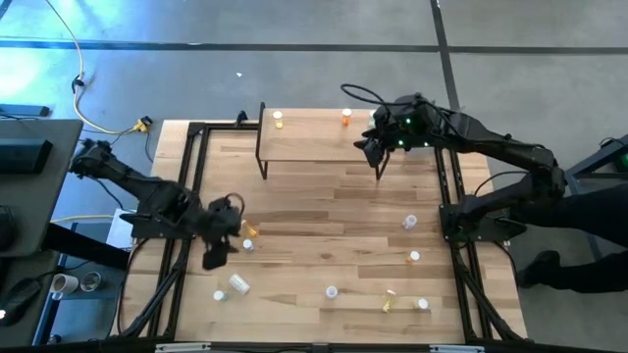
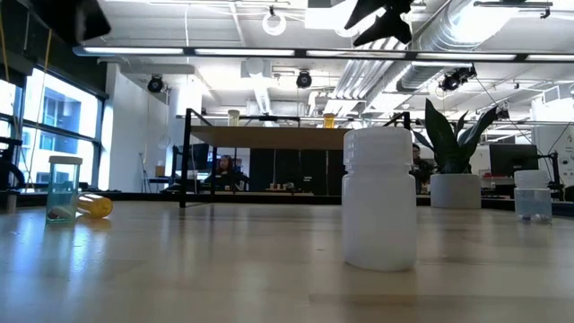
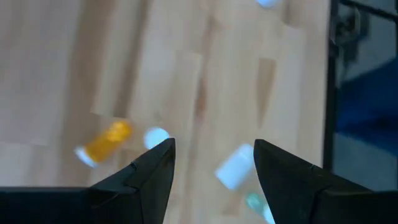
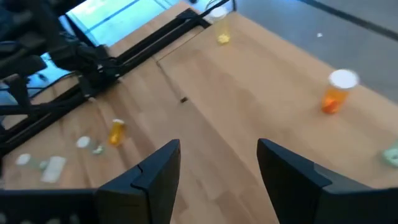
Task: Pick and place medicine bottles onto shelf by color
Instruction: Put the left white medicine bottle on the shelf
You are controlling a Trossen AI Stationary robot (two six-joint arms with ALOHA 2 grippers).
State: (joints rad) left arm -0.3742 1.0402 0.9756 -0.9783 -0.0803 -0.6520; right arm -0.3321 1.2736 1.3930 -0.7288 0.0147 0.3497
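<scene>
1. The shelf (image 1: 319, 147) sits at the high view's upper centre with a yellow bottle (image 1: 279, 120) and an orange bottle (image 1: 346, 117) on its far edge.
2. The right gripper (image 1: 378, 152) hovers over the shelf's right end, jaws apart and empty; it should back off carefully.
3. The left gripper (image 1: 218, 245), open and empty, hangs at left centre just beside a lying orange bottle (image 1: 251, 230): leave it, go on to the white and green bottles at lower left.
4. The other bottles are scattered lower left and lower right.

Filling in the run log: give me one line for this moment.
left hand: open, empty, over table near lying orange pill bottle | right hand: open, empty, above light-wood shelf | shelf holds yellow bottle, orange bottle
</scene>
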